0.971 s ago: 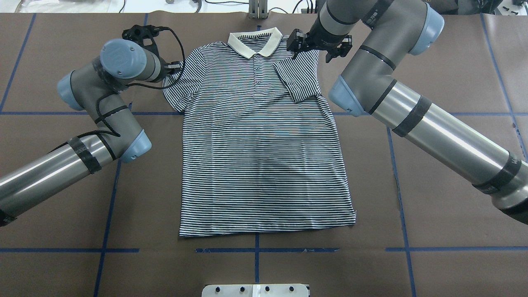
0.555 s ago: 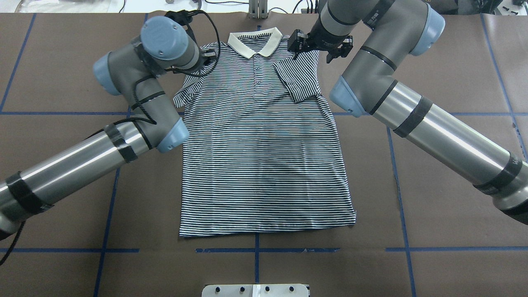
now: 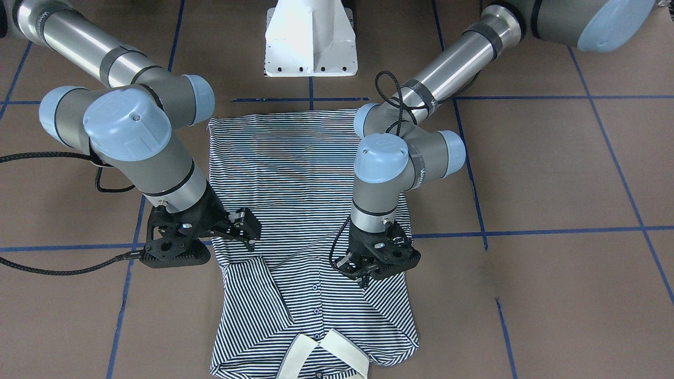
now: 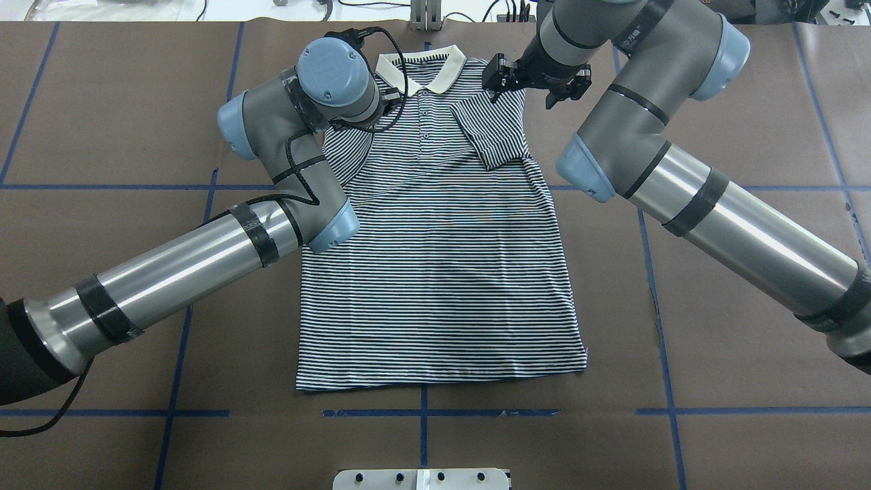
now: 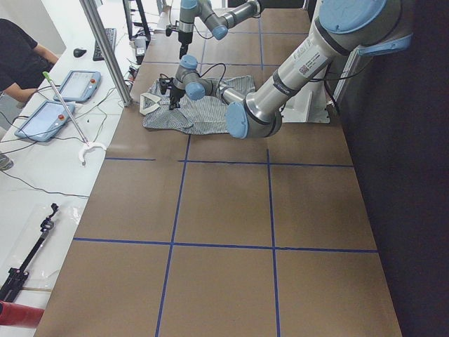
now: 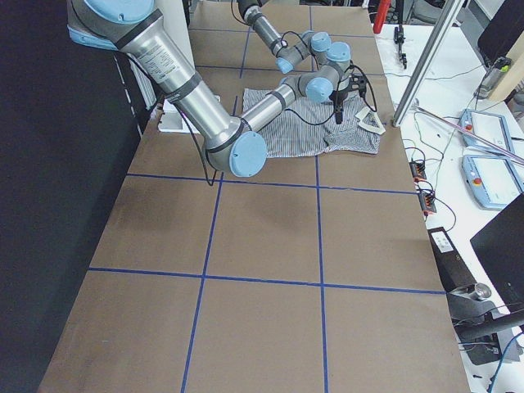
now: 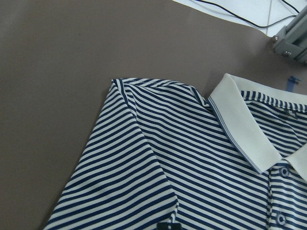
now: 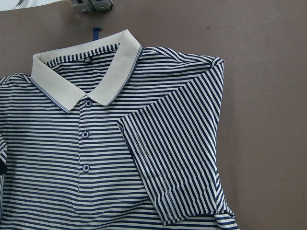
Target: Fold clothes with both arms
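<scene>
The striped polo shirt (image 4: 435,272) lies flat on the brown table, its cream collar (image 4: 422,68) toward the far edge. Its right sleeve (image 8: 177,158) is folded in over the chest and lies free. My right gripper (image 3: 247,231) hovers open well above that shoulder, holding nothing. My left gripper (image 3: 364,276) is shut on the left sleeve (image 3: 387,302), which is drawn in over the chest beside the placket. In the overhead view the left wrist (image 4: 337,71) hides its fingers. The left wrist view shows the folded shoulder (image 7: 120,86) and one dark fingertip (image 7: 165,225).
The white pedestal base (image 3: 310,42) stands at the near edge behind the hem. Blue tape lines (image 4: 660,340) cross the brown table cover. A metal post (image 4: 425,17) and cables sit past the collar. Tablets are beyond the table.
My left arm has swung right from beside the shirt, carrying the left sleeve in over the chest. My right gripper has stayed almost in place above the folded right sleeve.
</scene>
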Controlling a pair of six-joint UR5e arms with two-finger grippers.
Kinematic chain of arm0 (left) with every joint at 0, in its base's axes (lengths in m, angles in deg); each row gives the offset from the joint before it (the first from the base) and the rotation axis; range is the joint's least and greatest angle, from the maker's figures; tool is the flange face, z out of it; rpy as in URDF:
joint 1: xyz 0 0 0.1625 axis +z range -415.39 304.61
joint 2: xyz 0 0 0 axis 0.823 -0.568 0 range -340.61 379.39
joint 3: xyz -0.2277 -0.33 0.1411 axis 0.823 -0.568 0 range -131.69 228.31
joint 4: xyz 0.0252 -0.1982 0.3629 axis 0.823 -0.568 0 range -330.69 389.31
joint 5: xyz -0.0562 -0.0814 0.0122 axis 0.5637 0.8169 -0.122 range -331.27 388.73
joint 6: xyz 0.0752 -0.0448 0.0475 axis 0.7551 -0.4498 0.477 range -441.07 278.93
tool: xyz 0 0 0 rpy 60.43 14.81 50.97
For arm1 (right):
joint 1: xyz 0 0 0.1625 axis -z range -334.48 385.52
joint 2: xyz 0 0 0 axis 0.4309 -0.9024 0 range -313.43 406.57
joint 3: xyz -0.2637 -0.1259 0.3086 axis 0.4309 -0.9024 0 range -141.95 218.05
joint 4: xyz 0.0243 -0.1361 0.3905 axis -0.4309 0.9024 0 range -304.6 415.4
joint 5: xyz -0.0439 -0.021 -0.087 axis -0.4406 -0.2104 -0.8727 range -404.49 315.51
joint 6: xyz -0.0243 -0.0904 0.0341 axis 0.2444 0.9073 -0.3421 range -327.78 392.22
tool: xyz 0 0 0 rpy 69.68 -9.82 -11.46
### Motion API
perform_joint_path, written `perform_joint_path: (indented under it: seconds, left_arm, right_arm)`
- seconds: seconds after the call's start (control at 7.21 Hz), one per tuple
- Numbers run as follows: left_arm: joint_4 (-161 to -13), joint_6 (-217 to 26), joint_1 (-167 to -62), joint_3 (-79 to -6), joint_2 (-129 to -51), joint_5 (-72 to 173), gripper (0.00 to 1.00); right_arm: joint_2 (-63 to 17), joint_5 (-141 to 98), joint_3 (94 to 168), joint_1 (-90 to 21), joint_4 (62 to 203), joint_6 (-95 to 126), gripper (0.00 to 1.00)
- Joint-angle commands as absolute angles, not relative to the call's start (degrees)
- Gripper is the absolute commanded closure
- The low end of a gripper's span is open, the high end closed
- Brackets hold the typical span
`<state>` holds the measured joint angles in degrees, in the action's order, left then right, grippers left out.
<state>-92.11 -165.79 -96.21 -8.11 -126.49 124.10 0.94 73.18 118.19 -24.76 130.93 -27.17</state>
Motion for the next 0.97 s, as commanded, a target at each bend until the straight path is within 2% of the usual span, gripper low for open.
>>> perform_joint_path:
  seconds: [0.0, 0.28, 0.42, 0.83]
  left_arm:
    - [-95.22, -165.36, -96.17, -6.98, -126.51, 124.17, 0.01]
    - [-97.41, -165.01, -96.52, -7.76, -126.43, 124.79, 0.00]
    - [-96.90, -163.36, -96.52, -11.51, -124.86, 128.88, 0.00]
    - [-89.46, -157.99, -96.44, -38.53, -107.23, 134.89, 0.00]
  right_arm:
    - [0.25, 73.11, 118.56, -24.75, 130.90, -27.11, 0.00]
    - [-0.45, 73.11, 118.82, -24.75, 130.90, -27.37, 0.00]
    - [-2.71, 73.11, 121.96, -24.31, 131.07, -28.76, 0.00]
    - [-15.96, 70.40, 136.36, -17.30, 131.42, -38.95, 0.00]
